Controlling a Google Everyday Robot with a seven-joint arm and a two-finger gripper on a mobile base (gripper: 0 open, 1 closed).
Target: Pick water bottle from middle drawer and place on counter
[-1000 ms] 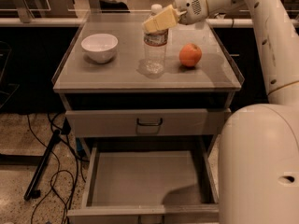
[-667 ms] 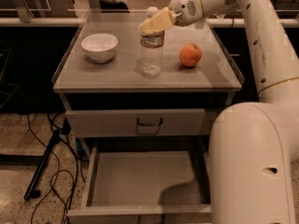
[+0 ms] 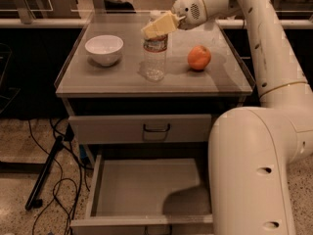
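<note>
Water bottle (image 3: 155,61) stood upright on the counter (image 3: 117,77) of the grey drawer cabinet, between a white bowl (image 3: 104,48) on one side and an orange (image 3: 199,58) on the other, apart from both. The robot's gripper (image 3: 151,29), at the end of the white arm (image 3: 254,38) that reached in over the counter's far corner, sat at the bottle's neck just under the white cap, its pale yellow end crossing in front of the clear plastic. The gripper was clamped on the bottle and had not yet let go. Below, the middle drawer (image 3: 146,185) stood pulled out, its flat grey floor bare and partly shaded by the robot's large white body (image 3: 249,180) in the foreground. The upper drawer (image 3: 112,129) above it was closed, its dark bar handle facing front. By the look of things the task was nearly over: the bottle was out of the drawer and its base appeared to rest on the counter top, so the lift and the carry seemed done. What seemed left was for the gripper to release the bottle and to draw clear without tipping it, since the bottle looked tall and light beside its neighbours.
</note>
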